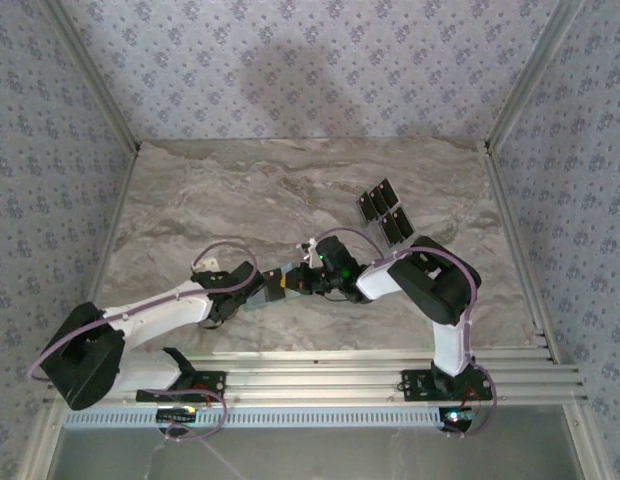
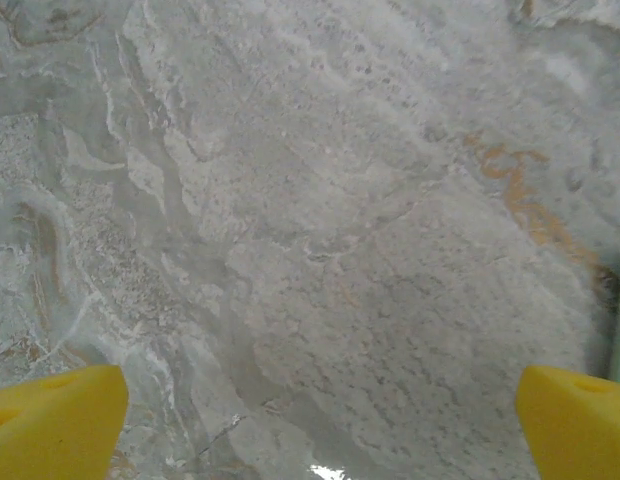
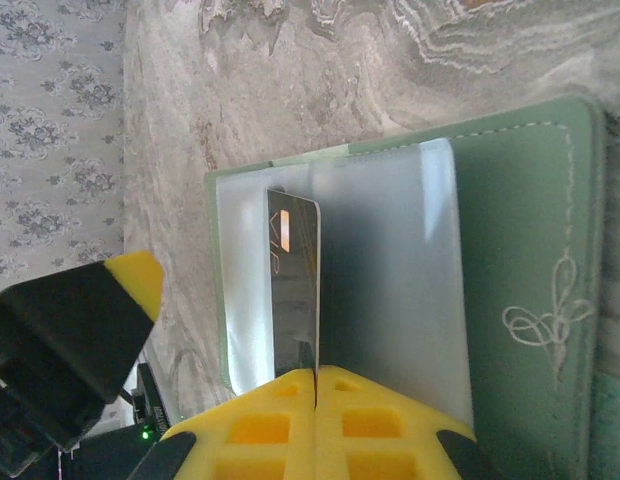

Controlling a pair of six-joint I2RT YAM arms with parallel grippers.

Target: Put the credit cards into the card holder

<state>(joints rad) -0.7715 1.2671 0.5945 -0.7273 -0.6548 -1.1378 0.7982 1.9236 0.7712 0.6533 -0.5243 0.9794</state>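
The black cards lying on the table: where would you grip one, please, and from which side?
Probably take the farthest card by its outer edges, coming straight down: it lies flat on the table, so only edges offer a hold, and neighbours crowd its near side.

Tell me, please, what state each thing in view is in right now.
Card holder: lying open on the table, clear sleeves showing.
Held card: gripped edge-on over the sleeves; whether it is in one, I cannot tell.
Spare cards: lying flat on the table, outside the holder.
Left jaws: wide open, empty.
Right jaws: shut on the held card.
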